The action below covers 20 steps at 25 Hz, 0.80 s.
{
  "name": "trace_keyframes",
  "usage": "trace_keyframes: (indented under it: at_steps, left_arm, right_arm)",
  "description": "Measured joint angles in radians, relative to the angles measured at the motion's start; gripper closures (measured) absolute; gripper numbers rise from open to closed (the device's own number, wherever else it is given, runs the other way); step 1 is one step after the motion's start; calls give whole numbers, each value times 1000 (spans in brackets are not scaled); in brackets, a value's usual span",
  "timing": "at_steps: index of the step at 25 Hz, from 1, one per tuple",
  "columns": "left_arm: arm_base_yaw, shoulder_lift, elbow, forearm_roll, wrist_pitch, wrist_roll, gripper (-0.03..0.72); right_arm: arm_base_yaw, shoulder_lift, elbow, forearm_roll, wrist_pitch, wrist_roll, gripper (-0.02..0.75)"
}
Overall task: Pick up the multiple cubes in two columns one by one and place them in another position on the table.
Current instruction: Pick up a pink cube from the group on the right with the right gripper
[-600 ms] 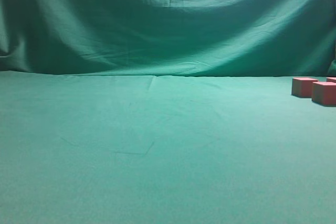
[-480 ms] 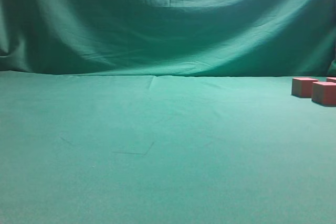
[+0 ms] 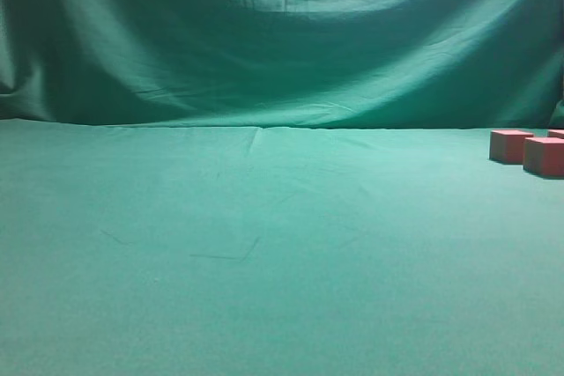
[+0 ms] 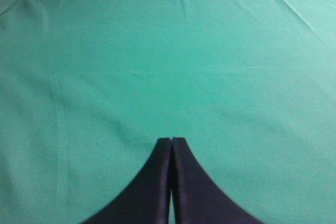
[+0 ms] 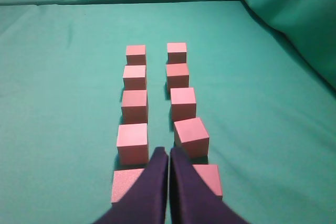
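Several pink cubes stand in two columns on the green table in the right wrist view, from the far pair down to the nearest left cube and nearest right cube. My right gripper hovers shut above the gap between the two columns, nothing between its fingers, partly hiding the nearest pair. In the exterior view only cubes at the right edge show, with a second one in front. My left gripper is shut over bare cloth, away from any cube.
A draped green backdrop rises behind the table. Folded green cloth bulges at the right of the columns in the right wrist view. Neither arm shows in the exterior view.
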Motion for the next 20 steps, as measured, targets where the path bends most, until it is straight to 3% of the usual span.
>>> trace_keyframes:
  at_steps: [20]
  left_arm:
    - [0,0,0,0,0,0,688]
  right_arm:
    - [0,0,0,0,0,0,738]
